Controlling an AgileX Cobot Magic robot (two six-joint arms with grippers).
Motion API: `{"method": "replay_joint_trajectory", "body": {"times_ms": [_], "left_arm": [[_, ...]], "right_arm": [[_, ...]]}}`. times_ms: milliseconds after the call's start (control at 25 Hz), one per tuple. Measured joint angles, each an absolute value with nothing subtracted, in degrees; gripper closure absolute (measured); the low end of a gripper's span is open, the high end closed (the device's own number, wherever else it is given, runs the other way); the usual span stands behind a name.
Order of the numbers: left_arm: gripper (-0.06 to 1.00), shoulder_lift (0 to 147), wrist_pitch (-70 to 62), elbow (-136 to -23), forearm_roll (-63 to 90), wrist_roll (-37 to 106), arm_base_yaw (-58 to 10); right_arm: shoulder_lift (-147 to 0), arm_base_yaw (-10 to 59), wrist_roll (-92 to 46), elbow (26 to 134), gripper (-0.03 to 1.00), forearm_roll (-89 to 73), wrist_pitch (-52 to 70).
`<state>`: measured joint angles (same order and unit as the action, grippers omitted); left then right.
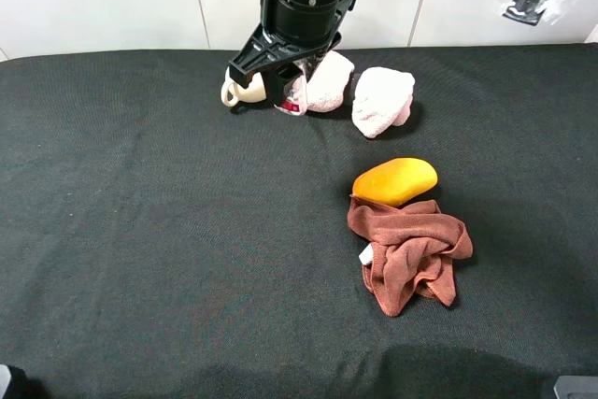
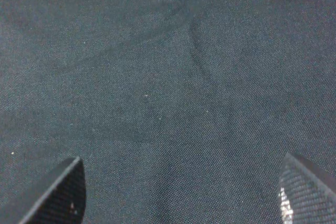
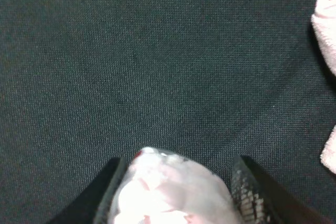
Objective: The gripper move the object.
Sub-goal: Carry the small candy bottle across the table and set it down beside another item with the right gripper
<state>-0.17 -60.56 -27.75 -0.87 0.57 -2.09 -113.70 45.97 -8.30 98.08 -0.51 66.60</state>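
Right gripper [image 3: 178, 163] clamped on the object [image 3: 168, 192], jaws closed across its body.
Object sits in the grip, over the black cloth [image 1: 140, 231]; can't tell if it's lifted clear. Cream teapot [image 1: 245, 90] just beside the gripper on one side, pink towel [image 1: 329, 79] close on the other. Looks light, rigid, smooth clear plastic, likely slippery. I'd hold mid-body on the label, not the cap. Left gripper [image 2: 181, 182] idle, jaws wide, nothing between them.

bottle [image 3: 168, 187] blurred, edge-cropped, teapot [image 1: 246, 91] half hidden
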Motion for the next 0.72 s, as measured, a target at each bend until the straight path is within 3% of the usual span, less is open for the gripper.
{"method": "replay_joint_trajectory", "body": {"times_ms": [720], "left_arm": [[0.21,-0.2,-60.6,-27.8,-0.9,0.6,-2.1]], "right_arm": [[-109.4,32.6,-11.3,98.1,0.64,-1.2,68.0]]}}
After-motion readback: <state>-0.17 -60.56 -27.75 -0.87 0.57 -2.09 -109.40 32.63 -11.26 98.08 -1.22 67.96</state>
